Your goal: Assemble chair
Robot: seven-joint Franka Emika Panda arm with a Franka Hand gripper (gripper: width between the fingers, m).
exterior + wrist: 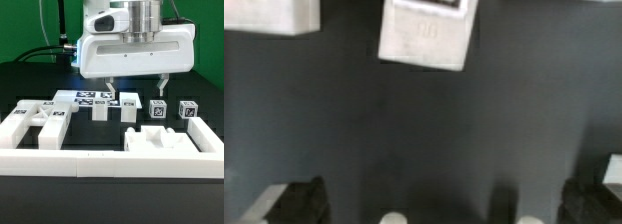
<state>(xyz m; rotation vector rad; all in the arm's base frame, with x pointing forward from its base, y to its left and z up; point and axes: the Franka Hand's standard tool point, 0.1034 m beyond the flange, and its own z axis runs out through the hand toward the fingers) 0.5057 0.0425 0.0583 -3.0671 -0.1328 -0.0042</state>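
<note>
The chair is in loose white tagged pieces on the black table. A large frame-like piece (30, 122) lies at the exterior view's left. Two chunky blocks (100, 109) (128, 106) stand in the middle, and two small cubes (157, 108) (187, 108) stand to their right. A notched slab (160, 140) lies in front. My gripper (136, 88) hangs open above the table in front of the middle blocks, touching nothing. The wrist view shows my gripper (459, 215) with bare table between its jaws, one white block (425, 35) ahead and another white piece (269, 15) beside that.
A long plain white rail (110, 162) runs along the front of the parts and turns back at the right end. The marker board (88, 97) lies flat behind the middle blocks. Cables hang at the back left.
</note>
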